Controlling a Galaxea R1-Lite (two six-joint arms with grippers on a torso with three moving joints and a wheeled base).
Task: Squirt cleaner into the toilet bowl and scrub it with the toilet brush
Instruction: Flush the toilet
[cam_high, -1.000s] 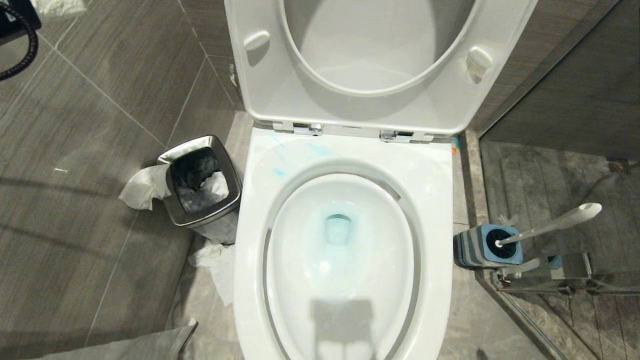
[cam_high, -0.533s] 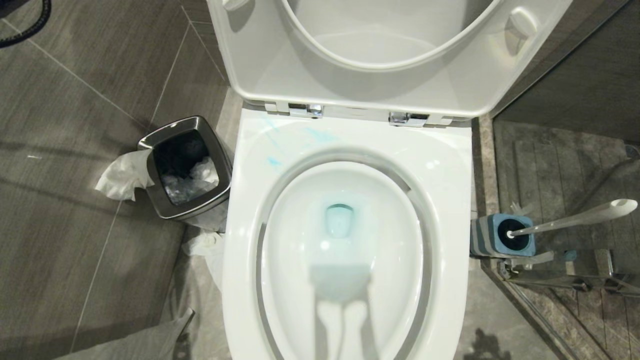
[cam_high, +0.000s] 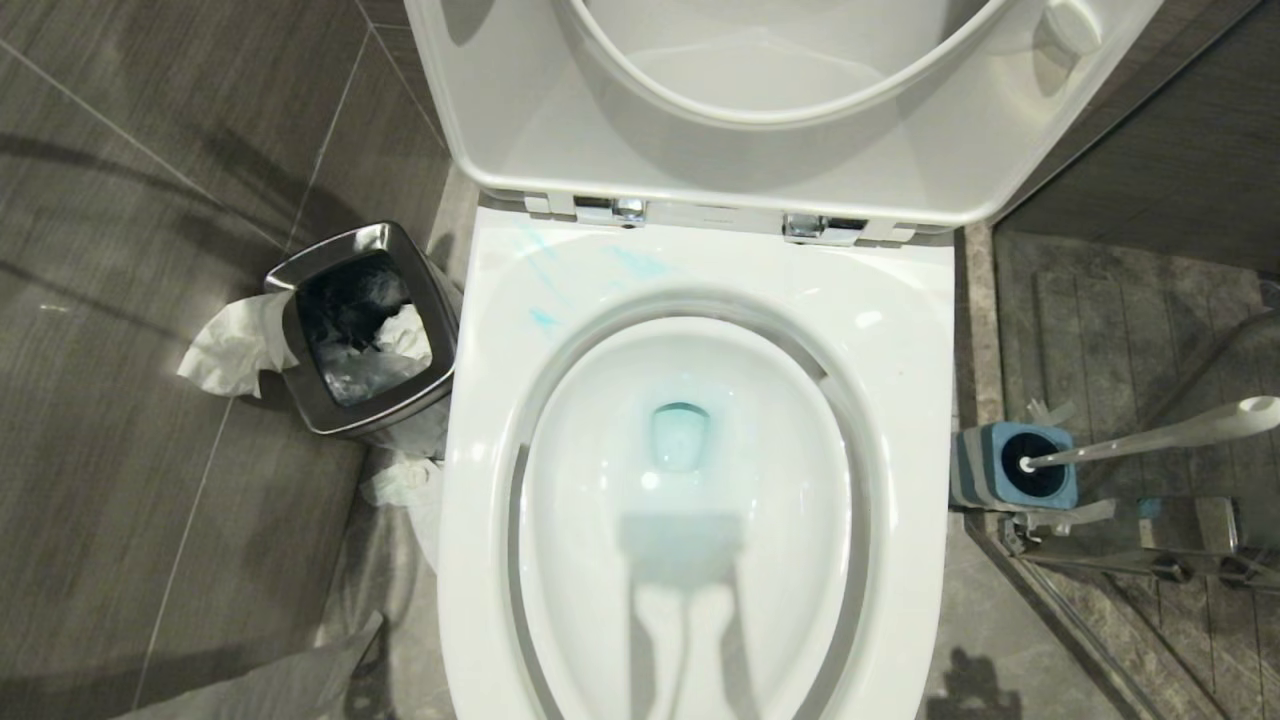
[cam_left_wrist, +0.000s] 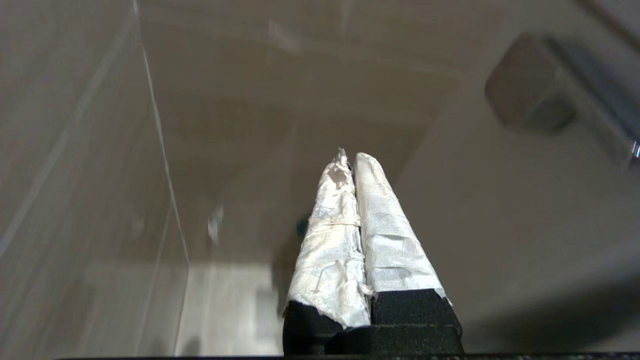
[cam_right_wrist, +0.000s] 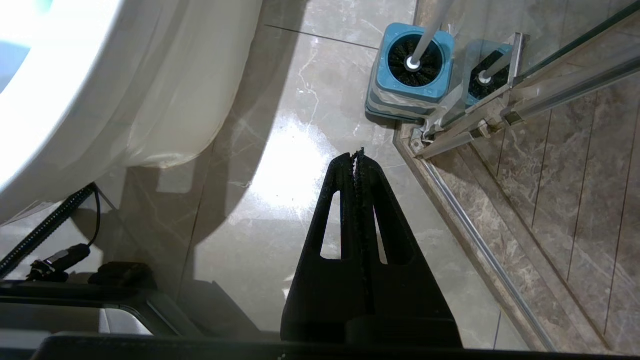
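The white toilet bowl (cam_high: 905, 340) fills the middle of the head view, its seat and lid (cam_high: 500, 130) raised. Cleaner shows as turquoise smears (cam_high: 545, 320) on the back left rim and a teal tint in the water (cam_high: 680, 437). The toilet brush (cam_high: 1150, 438) stands in its blue holder (cam_high: 1060, 492) on the floor right of the bowl, handle leaning right. Neither gripper is in the head view. My right gripper (cam_right_wrist: 358, 154) is shut and empty, over the floor short of the brush (cam_right_wrist: 431, 24) and holder (cam_right_wrist: 410, 92). My left gripper (cam_left_wrist: 350, 156), fingers wrapped in white, is shut and empty over grey tile.
A steel waste bin (cam_high: 300, 395) with a black liner stands left of the bowl, with white tissue (cam_high: 225, 345) hanging out and more on the floor (cam_high: 410, 490). A glass shower door with a metal frame (cam_right_wrist: 470, 132) runs right beside the brush holder.
The whole head view has shifted: the camera came nearer and lower, so the bowl looks larger and the black cable at top left left the picture. Bin, brush and toilet kept still.
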